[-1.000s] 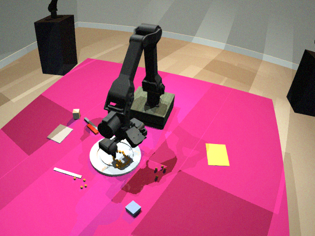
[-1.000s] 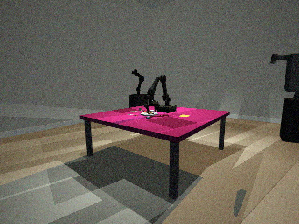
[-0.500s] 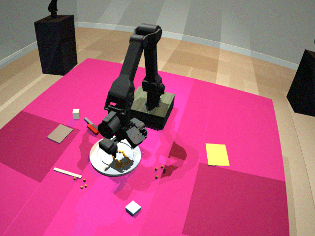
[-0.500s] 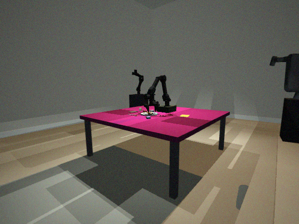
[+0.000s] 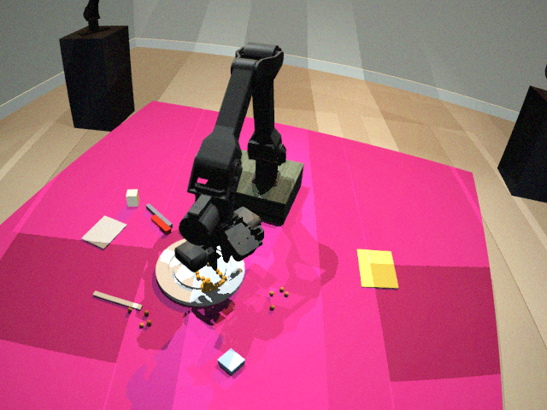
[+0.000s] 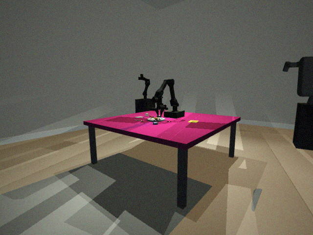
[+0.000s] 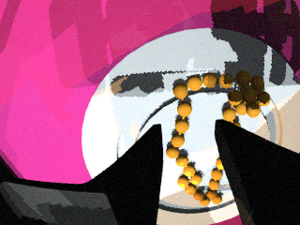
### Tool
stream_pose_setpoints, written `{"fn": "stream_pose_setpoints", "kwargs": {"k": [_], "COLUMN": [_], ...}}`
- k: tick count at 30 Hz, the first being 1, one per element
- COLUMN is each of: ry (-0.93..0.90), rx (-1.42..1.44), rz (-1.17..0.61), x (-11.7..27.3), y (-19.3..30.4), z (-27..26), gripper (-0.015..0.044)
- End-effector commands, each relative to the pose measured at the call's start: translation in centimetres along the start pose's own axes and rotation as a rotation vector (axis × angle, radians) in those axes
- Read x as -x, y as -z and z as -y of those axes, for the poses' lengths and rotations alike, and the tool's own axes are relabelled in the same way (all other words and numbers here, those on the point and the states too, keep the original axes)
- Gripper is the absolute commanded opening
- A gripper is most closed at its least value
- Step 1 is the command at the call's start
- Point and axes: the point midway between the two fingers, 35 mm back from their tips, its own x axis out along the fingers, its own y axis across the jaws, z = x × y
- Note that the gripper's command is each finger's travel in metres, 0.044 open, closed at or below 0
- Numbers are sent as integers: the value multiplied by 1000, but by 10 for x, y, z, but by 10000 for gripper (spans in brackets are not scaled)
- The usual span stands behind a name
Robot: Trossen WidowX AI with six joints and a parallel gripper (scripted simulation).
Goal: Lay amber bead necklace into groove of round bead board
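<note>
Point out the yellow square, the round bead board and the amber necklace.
Yellow square (image 5: 383,275) (image 6: 192,121): top and exterior views, its upper face.
Round bead board (image 5: 167,282) (image 7: 100,136): top and wrist views, outer rim.
Amber necklace (image 7: 182,126): wrist view, a bead.

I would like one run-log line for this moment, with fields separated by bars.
gripper: partly open | amber necklace: bunched on bead board, ungrasped

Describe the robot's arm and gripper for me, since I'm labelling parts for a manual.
The arm is matte black, with chunky links and rounded joints. The gripper has black, tapering fingers. I can't make out any markings.
</note>
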Motion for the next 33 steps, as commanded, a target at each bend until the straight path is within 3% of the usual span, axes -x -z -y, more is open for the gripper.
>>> {"fn": "stream_pose_setpoints", "kwargs": {"k": [1, 24, 29, 33], "ry": [5, 3, 0, 0], "rx": [0, -8, -1, -1], "rz": [2, -3, 0, 0], "x": [2, -30, -27, -27], "y": [0, 0, -1, -1], "z": [1, 0, 0, 0], "gripper": [120, 120, 0, 0]}}
